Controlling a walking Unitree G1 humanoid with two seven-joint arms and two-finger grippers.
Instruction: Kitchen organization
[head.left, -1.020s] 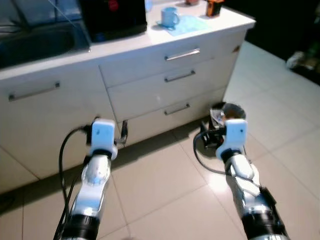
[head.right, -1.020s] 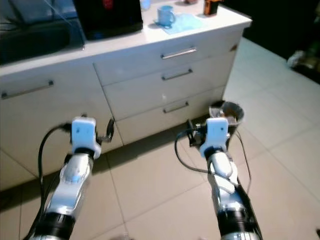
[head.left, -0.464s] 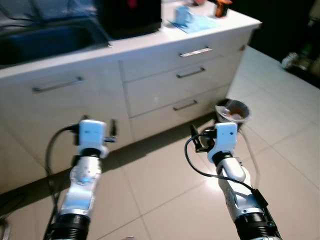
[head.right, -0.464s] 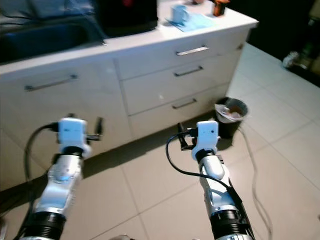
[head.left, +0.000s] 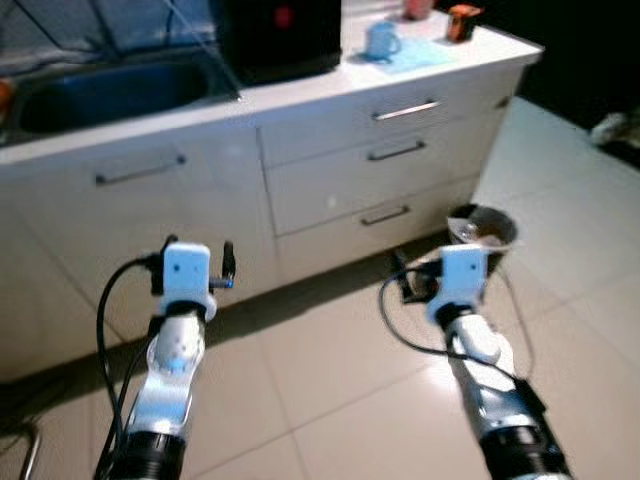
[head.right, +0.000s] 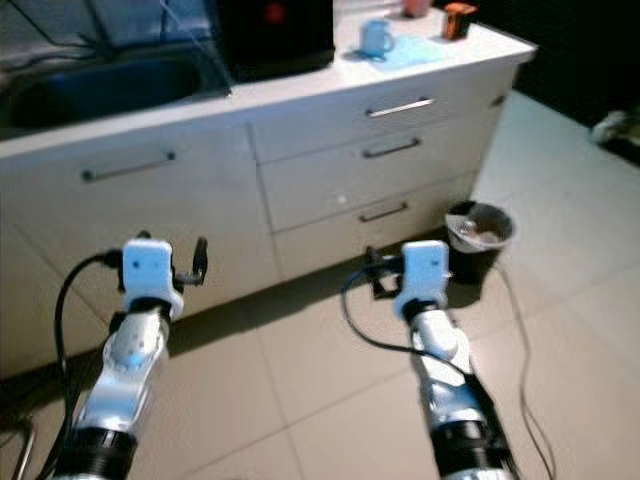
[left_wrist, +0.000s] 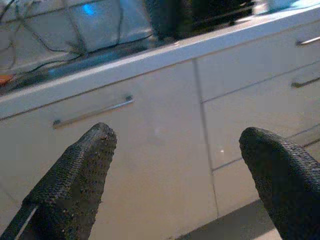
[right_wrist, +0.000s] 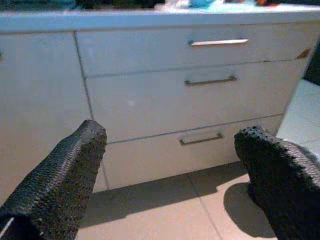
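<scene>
Drawers (right_wrist: 210, 80) ahead of spread right jaws, apart.

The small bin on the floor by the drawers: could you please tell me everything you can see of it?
The bin is a small, dark, round pail standing upright on the tiled floor, close to the right end of the white drawer unit. Its open top shows a pale liner or rubbish inside; which one is unclear. A thin cable runs along the floor beside it. Neither gripper touches it.
</scene>
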